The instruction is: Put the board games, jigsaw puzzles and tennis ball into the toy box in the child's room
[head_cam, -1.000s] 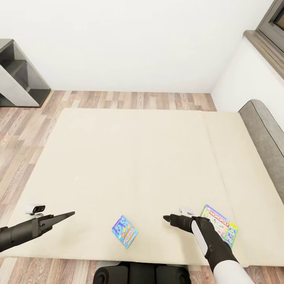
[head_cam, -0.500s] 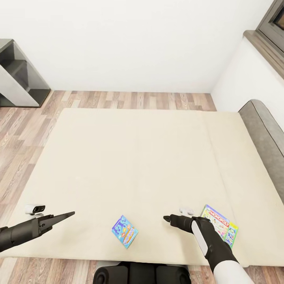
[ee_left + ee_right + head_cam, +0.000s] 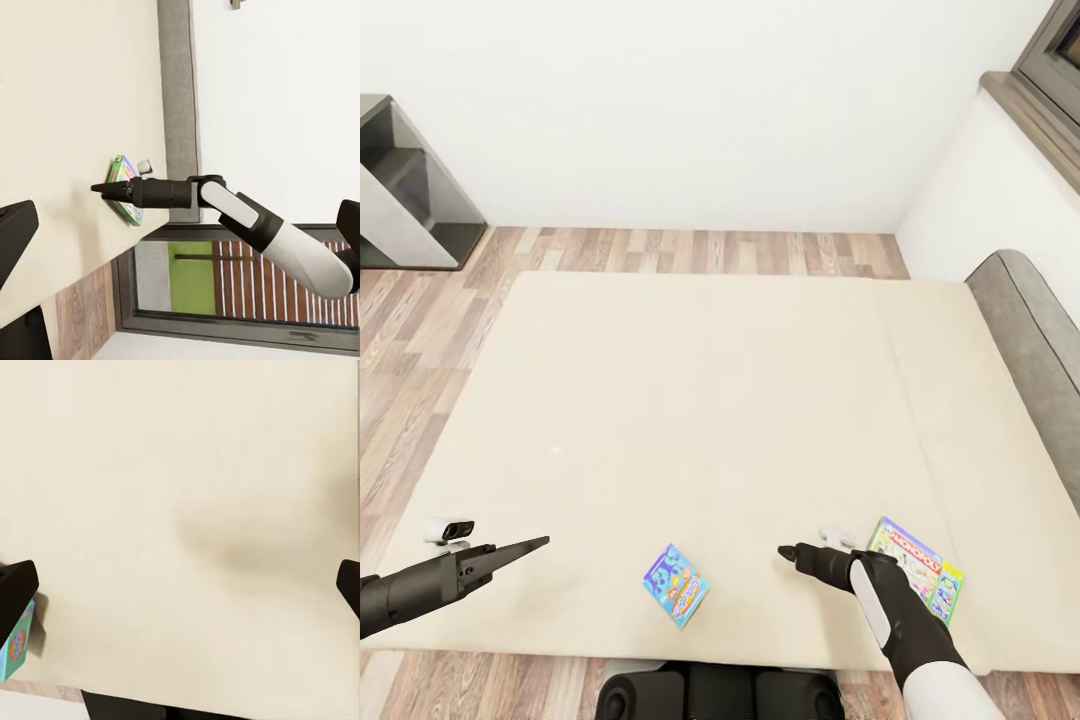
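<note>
Monopoly board game [image 3: 916, 580] lies on the bed [image 3: 710, 400] just beside the right tool [image 3: 788, 552], spread empty.

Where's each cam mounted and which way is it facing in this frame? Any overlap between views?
Head view: on the head, looking down over the cream-beige bed; both arms and the dark base show.
Left wrist view: on the left arm, looking across the bed at the right gripper and the window beyond.
Right wrist view: on the right arm, facing the bed top; its own dark fingertips show.
Shared: head and left wrist views both catch the green-edged Monopoly carton.
</note>
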Tool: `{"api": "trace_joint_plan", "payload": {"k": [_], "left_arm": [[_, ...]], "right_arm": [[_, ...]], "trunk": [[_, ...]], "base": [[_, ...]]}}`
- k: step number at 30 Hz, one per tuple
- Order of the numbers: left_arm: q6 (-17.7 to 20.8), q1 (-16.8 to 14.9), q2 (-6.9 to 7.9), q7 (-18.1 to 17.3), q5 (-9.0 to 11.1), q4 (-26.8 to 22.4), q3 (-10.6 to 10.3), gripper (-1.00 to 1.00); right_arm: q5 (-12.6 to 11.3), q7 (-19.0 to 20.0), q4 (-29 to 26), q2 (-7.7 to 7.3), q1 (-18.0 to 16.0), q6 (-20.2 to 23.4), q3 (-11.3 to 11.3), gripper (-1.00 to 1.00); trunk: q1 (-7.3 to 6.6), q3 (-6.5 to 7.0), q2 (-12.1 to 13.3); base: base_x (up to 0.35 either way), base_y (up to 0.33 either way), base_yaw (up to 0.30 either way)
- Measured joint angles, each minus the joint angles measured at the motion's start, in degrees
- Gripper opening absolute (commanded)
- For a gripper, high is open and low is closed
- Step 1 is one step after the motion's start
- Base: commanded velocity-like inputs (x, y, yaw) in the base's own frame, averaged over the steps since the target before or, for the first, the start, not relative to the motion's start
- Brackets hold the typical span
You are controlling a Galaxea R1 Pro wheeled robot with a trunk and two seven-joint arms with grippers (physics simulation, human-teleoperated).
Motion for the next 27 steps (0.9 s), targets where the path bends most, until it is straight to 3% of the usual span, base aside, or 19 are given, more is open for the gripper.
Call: {"api": "trace_joint_plan", "payload": {"k": [27], "left_arm": [[0.0, 0.0, 0.0, 0.0, 0.0, 0.01, 0.01, 1.0]], "right_arm": [[-0.03, 0.01, 0.09, 0.2, 0.01, -0.06, -0.19, 1.0]], "trunk": [[0.0, -2.48, 0.0]], "base": [[0.0, 0.0, 0.0]]}}
